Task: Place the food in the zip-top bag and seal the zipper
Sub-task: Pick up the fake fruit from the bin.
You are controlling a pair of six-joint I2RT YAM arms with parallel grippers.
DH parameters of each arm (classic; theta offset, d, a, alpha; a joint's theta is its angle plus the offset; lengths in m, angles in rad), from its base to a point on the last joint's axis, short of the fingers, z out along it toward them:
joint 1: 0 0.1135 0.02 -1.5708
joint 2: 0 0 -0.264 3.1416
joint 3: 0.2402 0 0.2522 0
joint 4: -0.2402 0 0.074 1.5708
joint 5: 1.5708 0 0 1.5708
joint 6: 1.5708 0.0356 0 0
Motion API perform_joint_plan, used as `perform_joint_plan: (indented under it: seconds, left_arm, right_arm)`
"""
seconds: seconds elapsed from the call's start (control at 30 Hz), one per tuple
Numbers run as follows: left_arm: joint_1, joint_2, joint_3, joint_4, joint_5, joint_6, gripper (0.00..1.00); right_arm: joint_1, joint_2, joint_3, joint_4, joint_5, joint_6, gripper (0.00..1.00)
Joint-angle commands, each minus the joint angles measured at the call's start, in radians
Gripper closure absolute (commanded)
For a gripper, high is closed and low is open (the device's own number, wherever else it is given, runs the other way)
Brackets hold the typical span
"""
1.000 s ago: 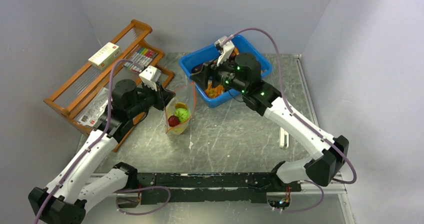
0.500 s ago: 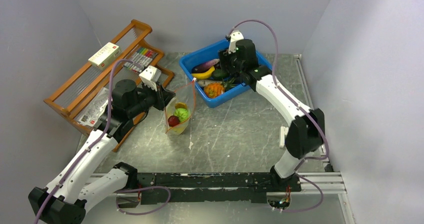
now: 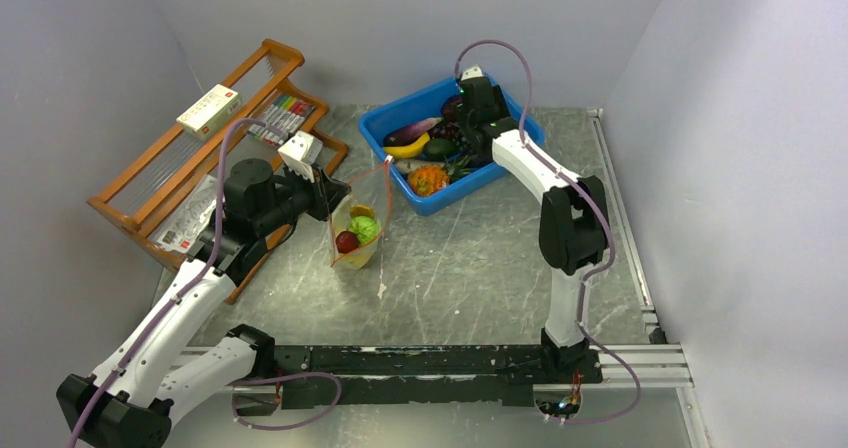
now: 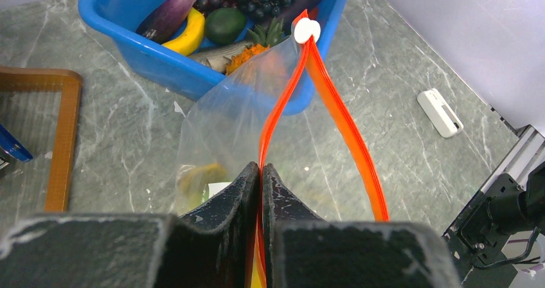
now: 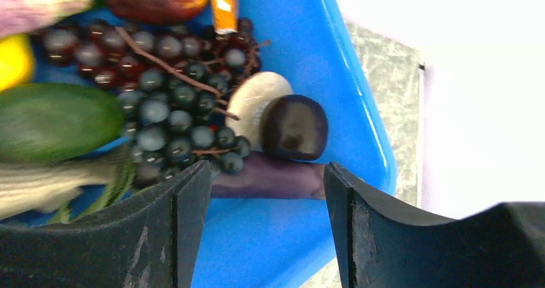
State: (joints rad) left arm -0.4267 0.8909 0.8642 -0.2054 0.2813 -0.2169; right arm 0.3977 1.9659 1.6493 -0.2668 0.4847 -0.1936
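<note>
The clear zip-top bag [image 3: 358, 223] stands open on the table, held up by my left gripper [image 3: 328, 196], which is shut on one side of its red-orange zipper [image 4: 283, 105]. The zipper's two strips gape apart, with a white slider [image 4: 307, 31] at the far end. A green ball [image 3: 364, 228], a red piece [image 3: 347, 241] and a yellow piece lie inside. My right gripper [image 5: 267, 191] is open and empty over the blue bin [image 3: 400, 183]. Below it lie a dark grape cluster [image 5: 173, 101], a brown-capped mushroom [image 5: 292, 127] and a purple eggplant [image 5: 270, 179].
The bin also holds a banana [image 3: 408, 149], an avocado [image 3: 438, 148] and an orange pineapple [image 3: 428, 179]. A wooden rack [image 3: 175, 168] with boxes and markers stands at the left. A small white object [image 3: 567, 273] lies on the table at the right.
My right arm has swung from the bin's left side down and across to its far right part. The left gripper and the bag have not moved.
</note>
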Motion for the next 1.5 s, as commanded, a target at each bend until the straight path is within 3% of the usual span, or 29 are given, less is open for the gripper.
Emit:
perform_joint_plan:
  seconds: [0.0,0.37,0.83,1.03,1.47]
  left_arm:
    - [0.009,-0.007,-0.004,0.038,0.014,0.007,0.93]
    - [0.009,-0.004,-0.007,0.038,-0.005,0.01,0.93]
    - [0.013,0.005,-0.005,0.037,0.006,0.01,0.93]
    - [0.013,0.001,-0.005,0.037,0.009,0.01,0.93]
    - [0.013,-0.016,-0.011,0.043,0.0,0.011,0.93]
  right_arm:
    - [-0.029,0.104,0.069,0.005,0.137,-0.059,0.34]
    - [-0.073,0.268,0.229,-0.053,0.182,-0.072,0.31]
    - [-0.109,0.26,0.178,-0.061,0.084,-0.046,0.36]
    - [-0.119,0.274,0.197,-0.087,0.071,-0.04,0.3]
    - [-0.123,0.302,0.22,-0.104,0.074,-0.047,0.31]
